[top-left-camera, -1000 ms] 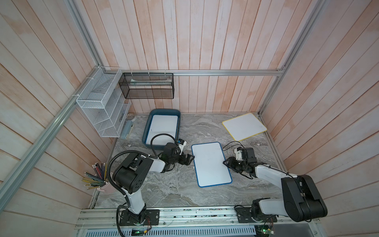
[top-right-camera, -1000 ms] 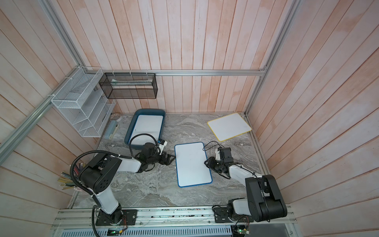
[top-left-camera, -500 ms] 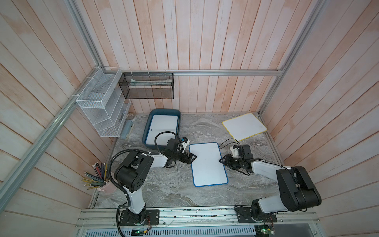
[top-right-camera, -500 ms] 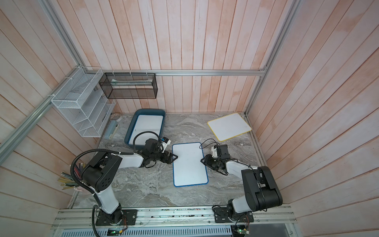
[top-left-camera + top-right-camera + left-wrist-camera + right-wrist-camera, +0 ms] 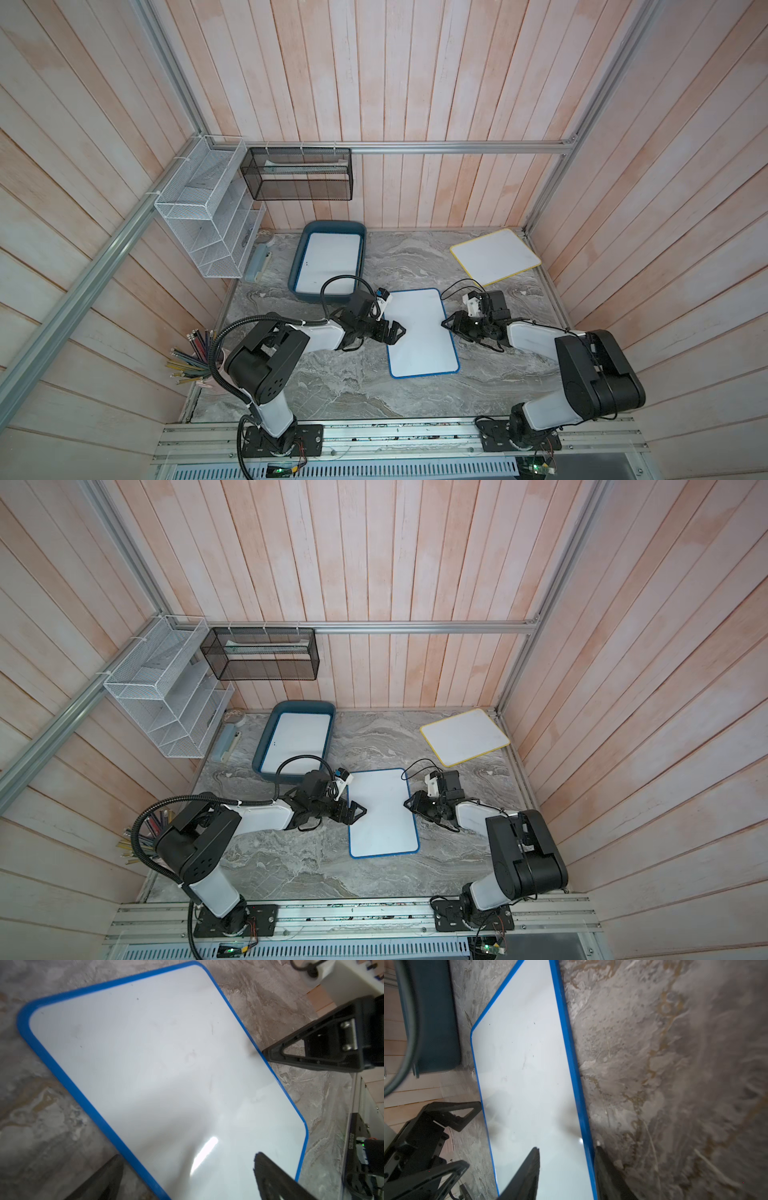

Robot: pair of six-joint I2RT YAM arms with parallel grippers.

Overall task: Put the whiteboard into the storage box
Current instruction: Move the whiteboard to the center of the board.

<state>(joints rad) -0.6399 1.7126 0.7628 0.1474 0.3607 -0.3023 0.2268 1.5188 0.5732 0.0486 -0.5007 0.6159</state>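
A blue-framed whiteboard lies flat on the marble table, mid-table. My left gripper is open and straddles the board's left long edge, one finger over the white face and one over the table. My right gripper is open and straddles the right long edge, its outer finger against the blue frame. The storage box stands behind and left of the board, with a white board lying inside it.
A yellow-framed whiteboard lies at the back right by the wall. A white wire rack and a black mesh basket hang on the walls. A cup of pencils stands at the left front.
The blue-framed board has slid a little to the left with my right gripper at its edge. My left gripper has moved right, onto the board's left edge.
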